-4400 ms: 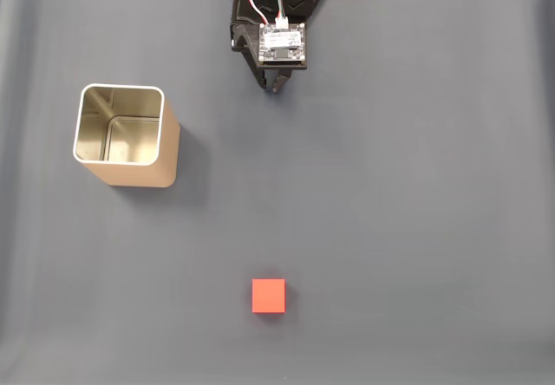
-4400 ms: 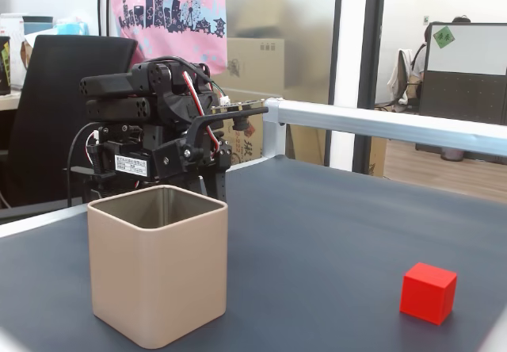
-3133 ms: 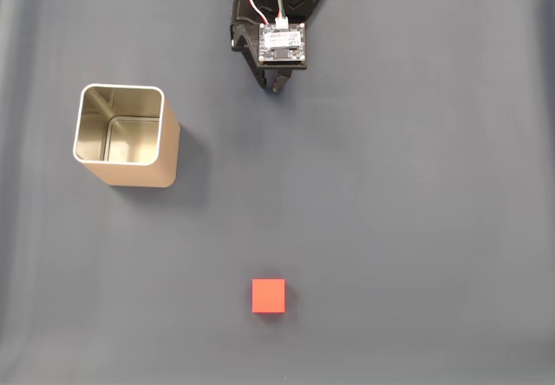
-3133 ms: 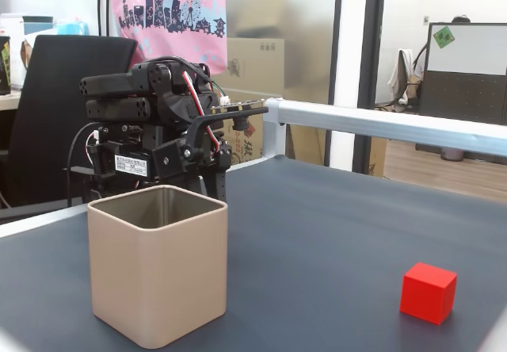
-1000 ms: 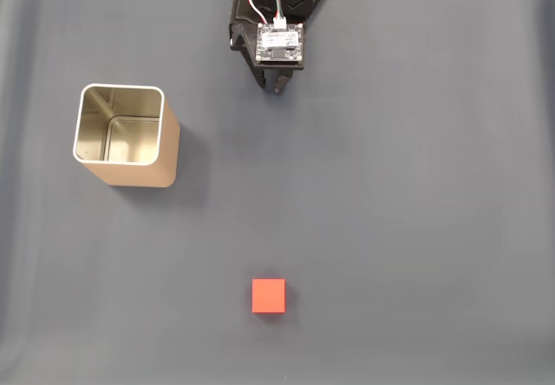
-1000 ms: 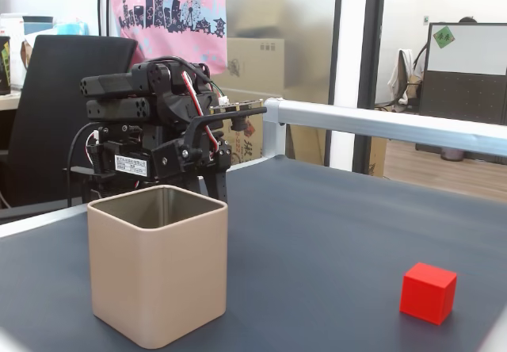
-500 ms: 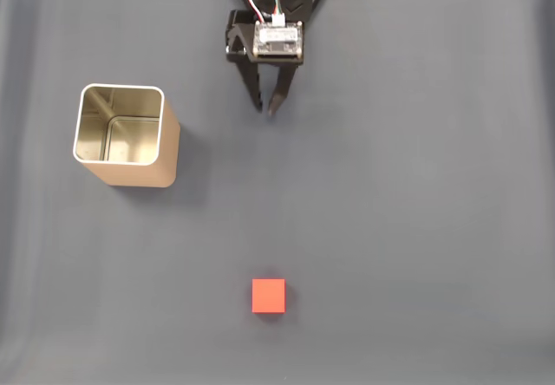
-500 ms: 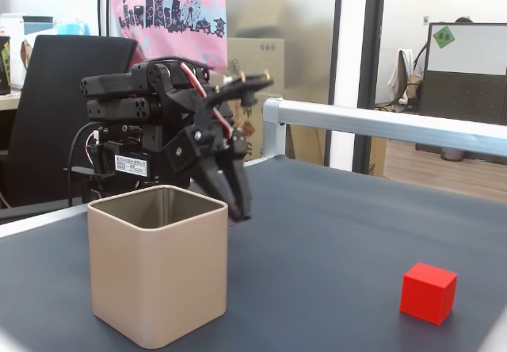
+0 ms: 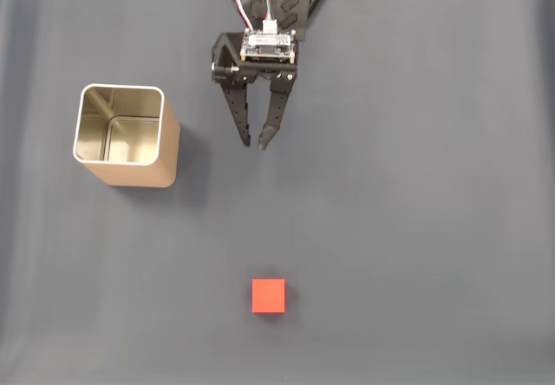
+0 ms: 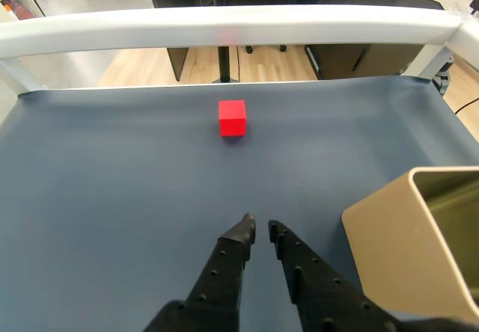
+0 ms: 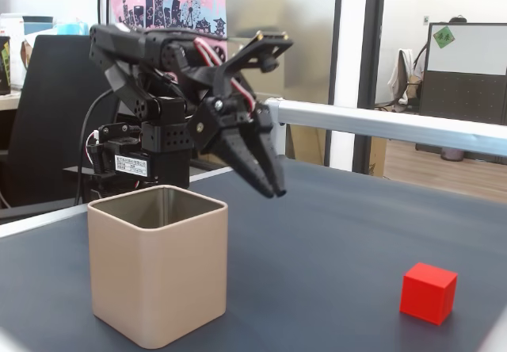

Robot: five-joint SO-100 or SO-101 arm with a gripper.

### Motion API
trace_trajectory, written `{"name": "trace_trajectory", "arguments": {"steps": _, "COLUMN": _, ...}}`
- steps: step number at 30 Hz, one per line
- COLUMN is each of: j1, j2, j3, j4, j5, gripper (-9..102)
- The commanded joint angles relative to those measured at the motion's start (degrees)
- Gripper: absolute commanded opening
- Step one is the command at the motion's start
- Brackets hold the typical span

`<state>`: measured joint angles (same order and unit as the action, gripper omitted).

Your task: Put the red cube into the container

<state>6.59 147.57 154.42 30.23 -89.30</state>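
The small matte red cube (image 9: 269,296) sat alone on the dark grey table (image 9: 416,229), well ahead of the black two-finger gripper (image 9: 256,144), which hung above the surface, slightly parted and empty. It looked light, rigid and unslippery; opposite flat faces seemed the best hold. The tall beige-gold square tin (image 9: 126,138) stood off to the gripper's side.

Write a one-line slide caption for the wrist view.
Nearly closed gripper held over the dark table, the red cube ahead and the container at right.
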Motion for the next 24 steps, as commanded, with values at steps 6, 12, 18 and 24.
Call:
{"name": "trace_trajectory", "arguments": {"steps": 6, "j1": -0.4, "j2": -19.9, "j3": -21.2, "j4": -4.7, "j5": -0.4, "gripper": 4}}
{"name": "trace_trajectory", "arguments": {"steps": 12, "j1": -0.4, "j2": -33.5, "j3": -31.0, "j4": -8.5, "j5": -1.1, "gripper": 13}}
{"name": "trace_trajectory", "arguments": {"steps": 18, "j1": -0.5, "j2": -42.2, "j3": -32.6, "j4": -17.6, "j5": -4.1, "gripper": 29}}
{"name": "trace_trajectory", "arguments": {"steps": 24, "j1": -0.5, "j2": -51.2, "j3": -33.3, "j4": -28.0, "j5": -7.5, "gripper": 38}}
